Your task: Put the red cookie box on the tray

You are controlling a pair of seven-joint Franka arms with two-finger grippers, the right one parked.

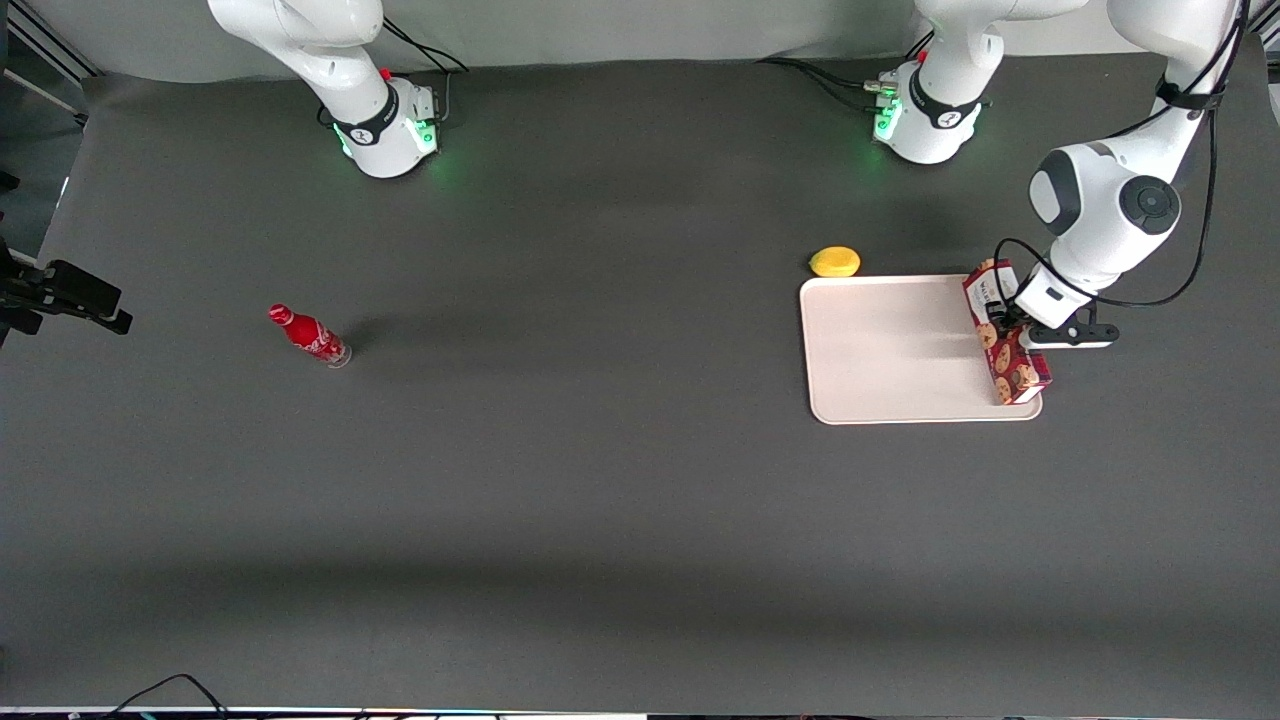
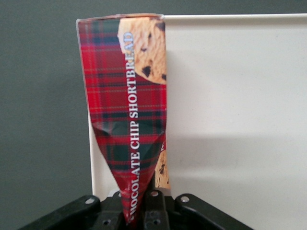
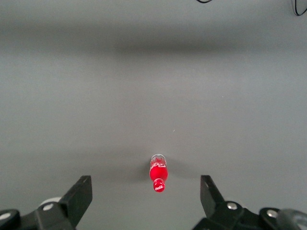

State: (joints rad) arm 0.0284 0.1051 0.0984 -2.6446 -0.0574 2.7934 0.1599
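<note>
The red cookie box is a long dark-red tartan box with cookie pictures, lying along the tray's edge at the working arm's end, over the rim. My left gripper is shut on the box at about its middle, and the carton is pinched in where the jaws hold it. In the left wrist view the red cookie box stretches away from the gripper, with the tray beneath and beside it. The tray is a large cream-white rectangle with rounded corners.
A yellow lemon-like object lies on the table just past the tray's rim, farther from the front camera. A small red bottle lies toward the parked arm's end of the table, also seen as the bottle in the right wrist view.
</note>
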